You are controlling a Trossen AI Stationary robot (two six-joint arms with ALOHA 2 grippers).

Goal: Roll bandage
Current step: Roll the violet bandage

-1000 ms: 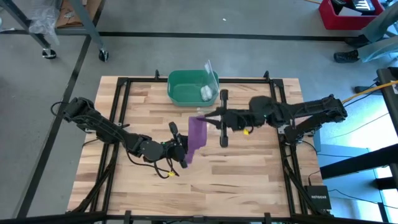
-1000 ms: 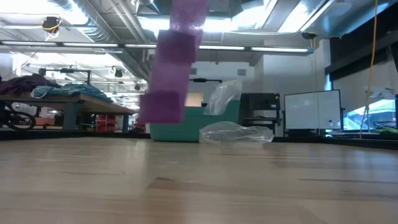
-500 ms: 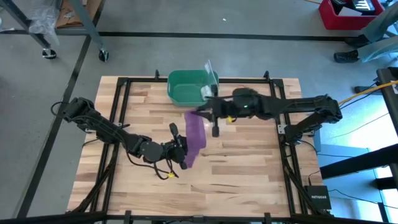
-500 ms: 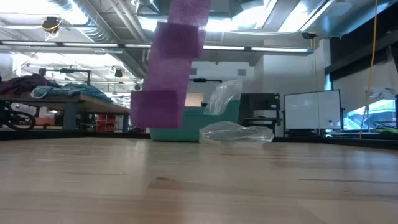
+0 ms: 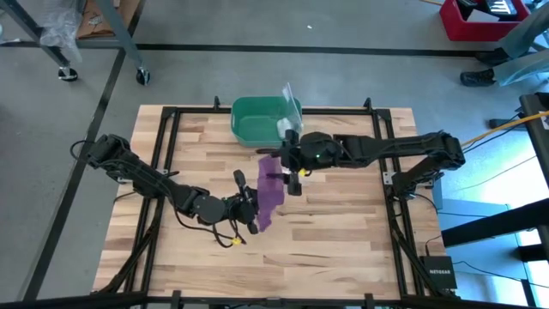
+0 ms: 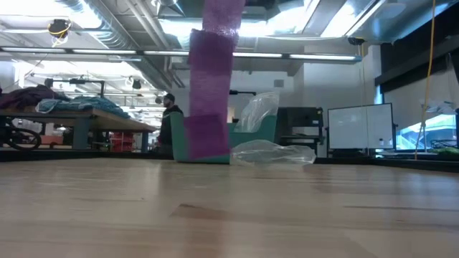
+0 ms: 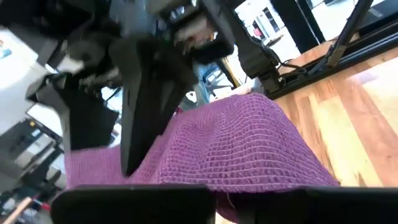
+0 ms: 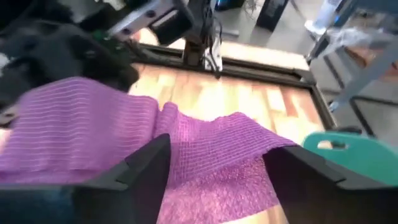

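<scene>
Bandage (image 5: 271, 190) hangs as a purple strip over the middle of the bench (image 5: 343, 240), its lower end hanging free below the left gripper's pinch while the right gripper (image 5: 286, 166) stands with jaws spread astride its upper end. Unsupported there, the loose top could flop down and the strip twist or unwind. Only the low view shows the free length dangling clear of the bench; the right wrist view shows the cloth passing between the parted jaws.

A: Bandage (image 5: 271, 190) colour and pattern?
B: Purple, with a fine ribbed weave.
A: Bin (image 5: 262, 121)?
B: Green.
A: Table (image 5: 343, 232) and arms?
B: Light wood planks, black frame; dark arms.
</scene>
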